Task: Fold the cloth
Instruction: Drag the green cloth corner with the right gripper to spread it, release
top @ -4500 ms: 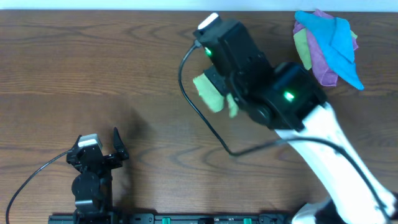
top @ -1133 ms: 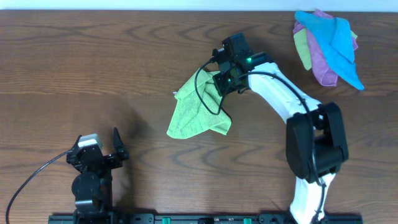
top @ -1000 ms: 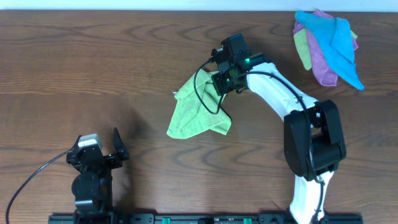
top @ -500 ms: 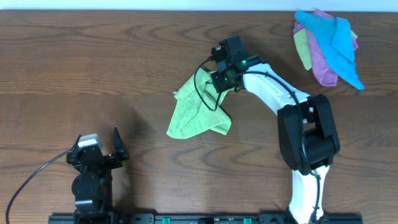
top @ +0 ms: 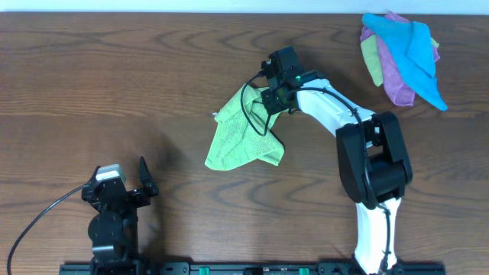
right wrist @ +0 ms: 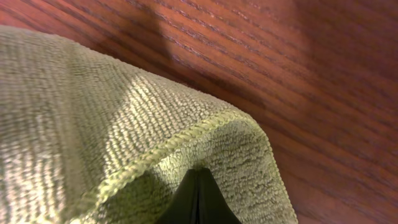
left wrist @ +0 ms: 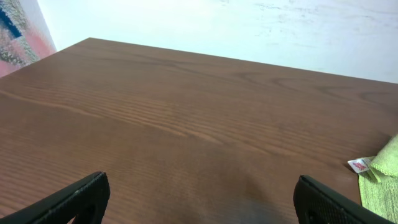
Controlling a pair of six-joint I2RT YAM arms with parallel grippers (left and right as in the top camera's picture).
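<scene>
One cloth [top: 243,141] corner inside right hand [right wrist: 198,198] (tips together); remainder lower-left

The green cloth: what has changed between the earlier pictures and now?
The right gripper, shut on the cloth, came down from high above the table and laid it out, crumpled, one corner still pinched. The open left gripper and the pile of cloths stayed put.
</scene>
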